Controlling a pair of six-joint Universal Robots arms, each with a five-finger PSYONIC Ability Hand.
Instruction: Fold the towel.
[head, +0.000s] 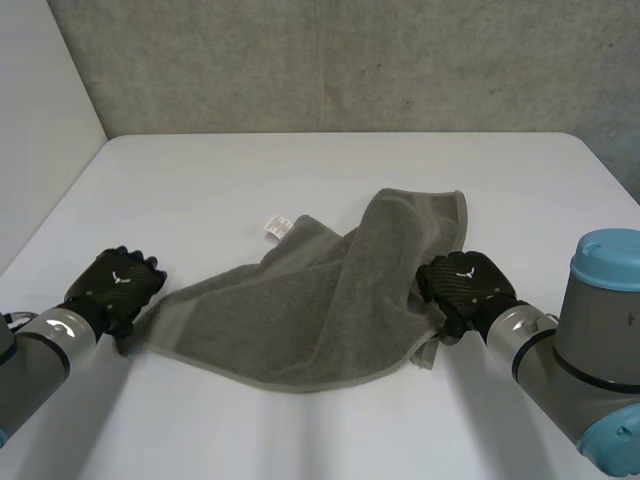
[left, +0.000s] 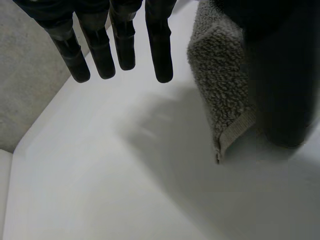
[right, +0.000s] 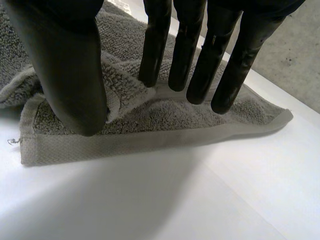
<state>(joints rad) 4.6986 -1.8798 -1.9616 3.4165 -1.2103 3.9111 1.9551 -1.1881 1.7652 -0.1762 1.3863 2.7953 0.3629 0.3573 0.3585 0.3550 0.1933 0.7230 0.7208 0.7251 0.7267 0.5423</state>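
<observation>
Nearest me, the robot's black left hand (head: 118, 283) sits at one corner of a rumpled grey terry-cloth towel (head: 290, 310), which spreads from there across to the black right hand (head: 462, 283). From above, both hands look like dark knuckled lumps. The wrist cameras tell more.

The left hand's fingers (left: 159, 50) hang straight and spread over the bare, smooth white table (left: 100, 175), clear of the cloth. Its thumb (left: 280, 75) stands just beside the looped, nubbly corner, so this hand is open and grips nothing. Whether the thumb touches the pile, I cannot tell.

The right hand's fingers (right: 155, 45) are straight too, their tips down at the fuzzy pile, with the thumb (right: 70, 75) set well apart. A soft ridge of cloth lies between them, unpinched, so this hand is also open. A flat woven hem runs just past the thumb tip.

Beyond the right hand, a flap of towel lies doubled over at a slant. Beyond both hands, a small white label (head: 277, 227) sticks out at the far edge. Behind the table rises a rough grey concrete wall (head: 350, 60).
</observation>
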